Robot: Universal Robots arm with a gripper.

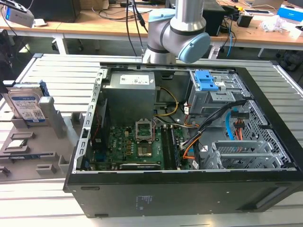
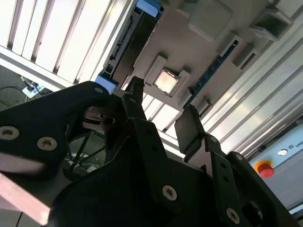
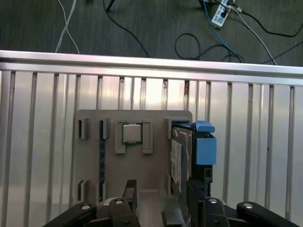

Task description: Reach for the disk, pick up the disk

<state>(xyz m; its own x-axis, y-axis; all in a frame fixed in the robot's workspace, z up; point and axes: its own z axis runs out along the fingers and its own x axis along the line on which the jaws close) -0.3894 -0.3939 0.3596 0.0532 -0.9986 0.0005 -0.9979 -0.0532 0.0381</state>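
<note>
Disk upright in grey fixture, chip in pocket, claw spread

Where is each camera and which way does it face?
Exterior view: off the arm, looking down into the open computer case; the arm shows behind it.
First wrist view: on the wrist, looking down past the open pincer at the disk in its grey holder.
Second wrist view: on the wrist, looking slantwise along the pincer.
Shared: both wrist views show pincer, disk, holder.

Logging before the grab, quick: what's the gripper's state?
Gripper: open, holding nothing; the disk is not gripped.
</note>
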